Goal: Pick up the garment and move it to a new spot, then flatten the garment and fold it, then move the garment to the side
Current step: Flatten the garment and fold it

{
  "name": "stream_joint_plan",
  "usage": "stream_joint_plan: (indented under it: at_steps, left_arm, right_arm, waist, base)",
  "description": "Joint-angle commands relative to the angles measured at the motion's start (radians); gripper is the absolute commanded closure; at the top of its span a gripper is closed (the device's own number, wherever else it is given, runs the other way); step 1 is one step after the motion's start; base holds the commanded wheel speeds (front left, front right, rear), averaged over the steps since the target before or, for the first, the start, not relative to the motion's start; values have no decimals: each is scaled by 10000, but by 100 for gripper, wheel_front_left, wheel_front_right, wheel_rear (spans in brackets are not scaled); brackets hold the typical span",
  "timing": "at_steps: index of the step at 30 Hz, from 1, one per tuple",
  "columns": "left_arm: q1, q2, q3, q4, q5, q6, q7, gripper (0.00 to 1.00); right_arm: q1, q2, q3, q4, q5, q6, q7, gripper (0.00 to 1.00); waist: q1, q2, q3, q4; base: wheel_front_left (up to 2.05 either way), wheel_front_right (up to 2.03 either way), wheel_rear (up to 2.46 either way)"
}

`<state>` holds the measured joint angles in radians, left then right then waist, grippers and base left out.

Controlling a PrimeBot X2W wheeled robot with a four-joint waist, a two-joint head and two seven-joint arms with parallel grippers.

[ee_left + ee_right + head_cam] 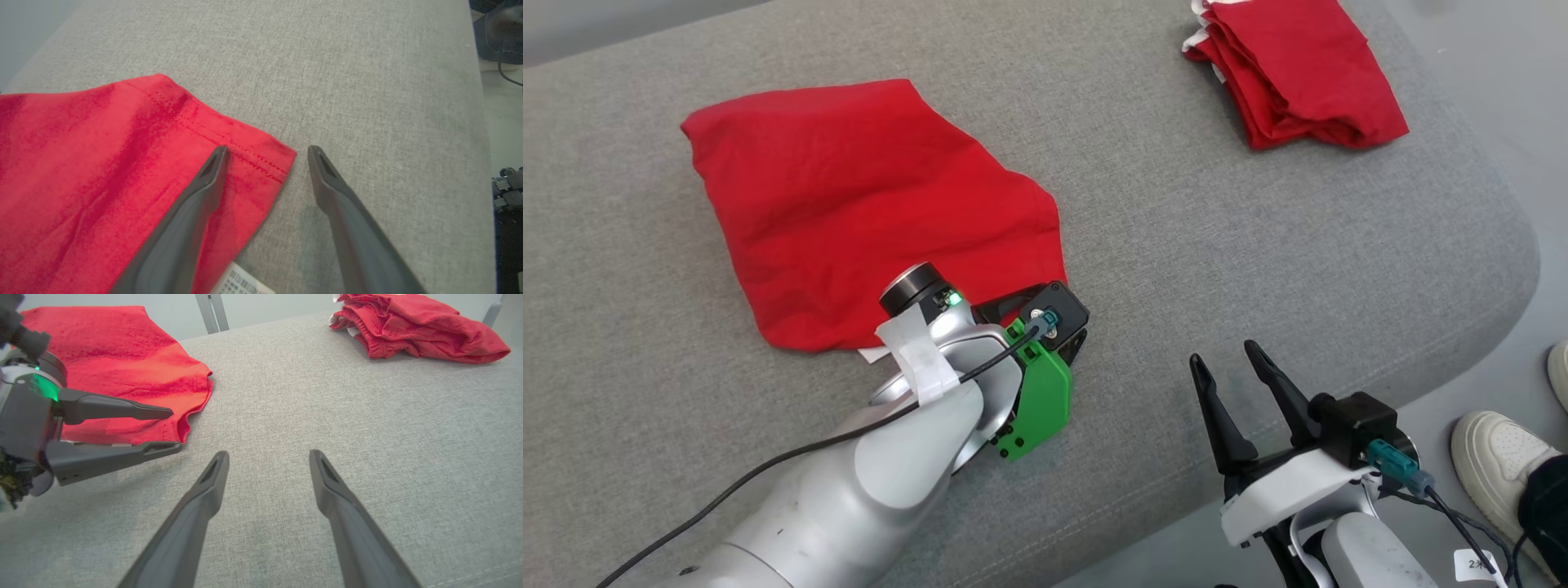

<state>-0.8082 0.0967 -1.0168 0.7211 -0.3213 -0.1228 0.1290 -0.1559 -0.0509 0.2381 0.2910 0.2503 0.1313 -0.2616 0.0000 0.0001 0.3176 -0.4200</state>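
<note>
The red garment (pixel 849 204) lies spread and partly folded on the grey cushion (pixel 1217 237). My left gripper (pixel 265 153) is open at the garment's near right corner (pixel 278 159). One finger (pixel 204 183) is over the cloth and the other finger (pixel 335 192) is over bare cushion. The right wrist view shows the same left gripper (pixel 171 430) with the hem corner between its open fingers. My right gripper (pixel 1229 355) stands open near the cushion's front edge, apart from the garment (pixel 114 363) and with nothing between its fingers.
A second red garment (pixel 1290 73), folded in a pile, sits at the far right corner of the cushion. A white label (pixel 241 283) pokes out under the near hem. A person's white shoe (pixel 1503 449) is on the floor at the right.
</note>
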Motion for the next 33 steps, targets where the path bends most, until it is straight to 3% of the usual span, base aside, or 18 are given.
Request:
stream_joint_plan:
  at_steps: [1,4,5,7,8,15,21,26,33]
  left_arm:
    - [132,125,-28,65,70,71,64,0]
    - [100,226,-109,162,181,242,88,0]
    - [99,264,-104,213,191,314,82,7]
    - [129,243,-59,238,69,317,-23,93]
    - [142,223,-9,246,-14,317,-82,100]
    - [133,25,617,-96,-647,569,-708,100]
    - [263,141,1387,-726,-1180,1053,-1461,100]
    - [784,716,2448,-1684,-1830,1803,-2067,100]
    - [2444,1903,4162,-3219,-2864,3178,-2741,100]
  right_arm:
    - [-70,5,-4,-64,72,-12,-35,0]
    - [-65,7,-5,-140,160,-12,-35,0]
    - [-68,7,0,-155,168,-12,-37,0]
    - [-92,5,7,-182,167,-12,-36,0]
    - [-103,5,2,-179,155,-12,-36,0]
    - [-70,2,10,-90,-45,-12,-37,0]
    - [27,0,-72,35,-263,-12,-38,0]
    - [187,-1,-174,178,-517,-12,-38,0]
    - [429,-3,-181,340,-754,-12,-38,0]
  waist:
    - [0,-1,390,-354]
    - [0,-1,470,-365]
    - [0,-1,486,-354]
    - [0,-1,488,-289]
    - [0,-1,472,-238]
    - [0,-1,123,280]
    - [0,-1,-314,783]
    - [0,-1,-854,1367]
    - [0,-1,-1538,2137]
  base:
    - [0,0,0]
    - [0,0,0]
    - [0,0,0]
    - [0,0,0]
    - [0,0,0]
    - [0,0,0]
    - [0,0,0]
    - [0,0,0]
    - [0,0,0]
